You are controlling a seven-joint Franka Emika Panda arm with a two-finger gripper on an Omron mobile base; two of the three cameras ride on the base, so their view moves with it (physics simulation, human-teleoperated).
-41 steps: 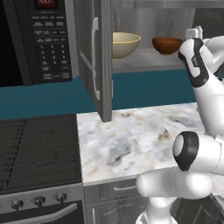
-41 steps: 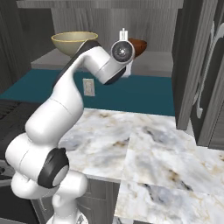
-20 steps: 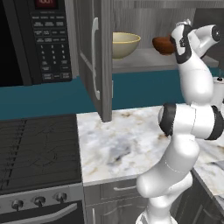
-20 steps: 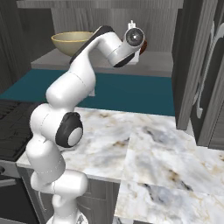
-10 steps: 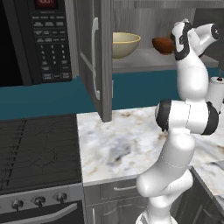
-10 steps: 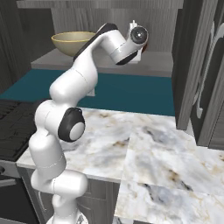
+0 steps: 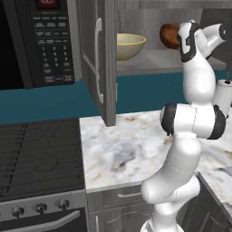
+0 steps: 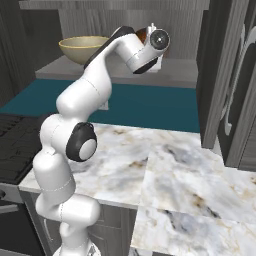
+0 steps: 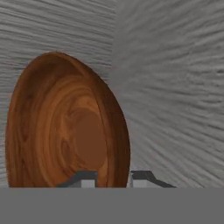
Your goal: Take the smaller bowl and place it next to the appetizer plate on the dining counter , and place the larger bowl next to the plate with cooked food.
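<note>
Up on the cabinet shelf, our hand grips the smaller bowl by its rim: in the hand view one dark fingertip sits inside the glossy brown wall and the other just outside it, the two drawn in close on the thin edge. From that camera the bowl stands at ten o'clock of the fingertips, its swirled reddish-brown inside turned toward us, with grey wood-grain cabinet wall behind it.

From the left base view we see the smaller bowl as a dark brown round at the far right of the shelf, partly hidden by our white arm. At nine o'clock of it, well apart on the same shelf, sits the larger bowl, pale yellow-beige and upright, beside the open cabinet door.

From the right base view the larger bowl sits at the shelf's left, and a sliver of the brown bowl peeks past our wrist. Below lies the marbled bench.
</note>
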